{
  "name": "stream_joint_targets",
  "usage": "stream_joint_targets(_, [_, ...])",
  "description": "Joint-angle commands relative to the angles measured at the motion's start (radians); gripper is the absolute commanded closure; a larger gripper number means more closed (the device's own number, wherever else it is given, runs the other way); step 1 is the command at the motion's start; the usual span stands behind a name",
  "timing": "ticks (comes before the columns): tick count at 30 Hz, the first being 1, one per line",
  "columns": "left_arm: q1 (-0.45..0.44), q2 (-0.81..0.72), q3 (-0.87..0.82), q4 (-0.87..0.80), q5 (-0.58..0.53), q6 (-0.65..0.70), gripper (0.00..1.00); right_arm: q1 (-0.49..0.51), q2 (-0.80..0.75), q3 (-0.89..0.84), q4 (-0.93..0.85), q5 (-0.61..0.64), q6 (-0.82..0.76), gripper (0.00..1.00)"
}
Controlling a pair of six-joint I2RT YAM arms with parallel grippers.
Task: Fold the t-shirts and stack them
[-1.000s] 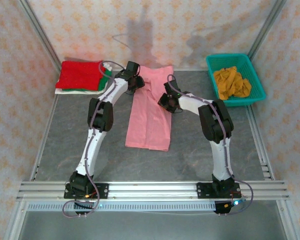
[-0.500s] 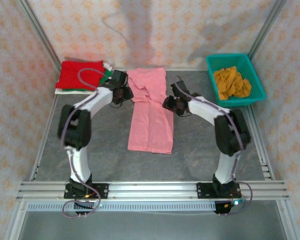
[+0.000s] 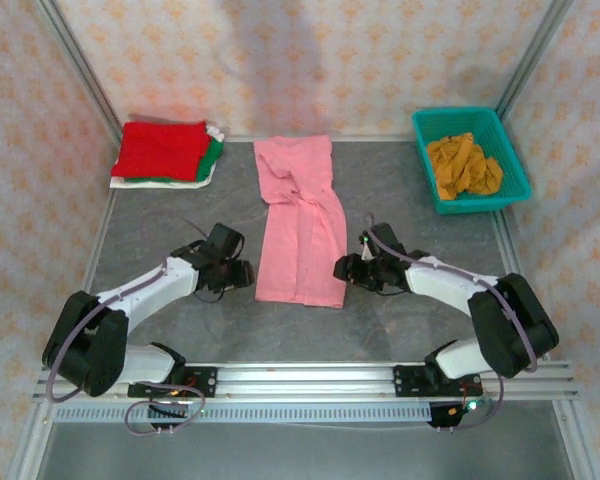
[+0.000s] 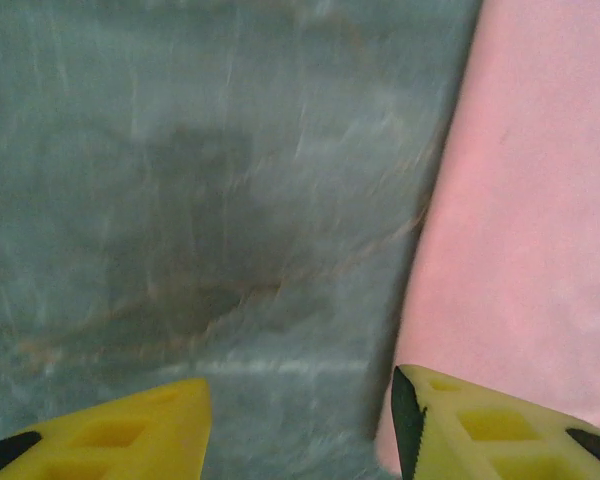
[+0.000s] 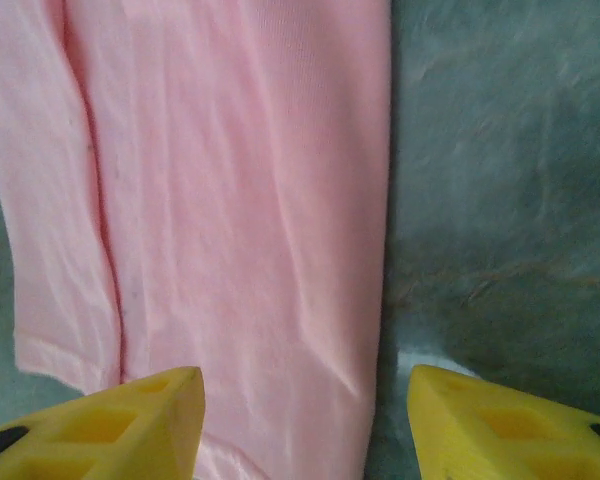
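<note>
My left gripper (image 3: 242,272) is just beside the pink shirt's (image 3: 300,235) near left edge, fingers apart, empty. My right gripper (image 3: 346,270) is at its near right corner, fingers apart, empty. Pink shirt lies folded lengthwise mid-table (image 3: 410,210). Red shirt (image 3: 160,150) tops the far-left stack. Mustard shirt (image 3: 463,165) is in the basket (image 3: 510,150).

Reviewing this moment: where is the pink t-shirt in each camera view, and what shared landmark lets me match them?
Top external: the pink t-shirt lies as a long strip at the table's centre, running near to far.
Left wrist: it takes the right side, its long edge against bare table.
Right wrist: it covers the left and middle, hem at lower left.
Shared landmark: the grey tabletop bordering the shirt's long edge.
</note>
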Motion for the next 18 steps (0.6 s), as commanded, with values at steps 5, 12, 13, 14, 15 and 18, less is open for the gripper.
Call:
stream_joint_targets(5, [-0.080, 0.036, 0.017, 0.008, 0.029, -0.017, 0.50, 0.009, 0.015, -0.008, 0.129, -0.019, 0.009, 0.45])
stream_joint_targets(12, [-0.121, 0.094, 0.039, 0.033, 0.029, -0.029, 0.51, 0.009, 0.030, -0.021, 0.139, 0.006, 0.014, 0.45])
stream_joint_targets(13, [-0.123, 0.101, 0.041, 0.038, 0.031, -0.026, 0.52, 0.009, 0.030, -0.025, 0.147, 0.005, 0.016, 0.45])
stream_joint_targets(14, [-0.122, 0.112, 0.048, 0.044, 0.031, -0.026, 0.53, 0.009, 0.030, -0.030, 0.154, 0.002, 0.018, 0.45])
stream_joint_targets(15, [-0.126, 0.122, 0.053, 0.051, 0.035, -0.029, 0.53, 0.009, 0.031, -0.033, 0.157, 0.002, 0.019, 0.45])
stream_joint_targets(18, [-0.143, 0.140, 0.073, 0.062, 0.042, -0.034, 0.54, 0.009, 0.041, -0.036, 0.148, 0.009, 0.015, 0.45])
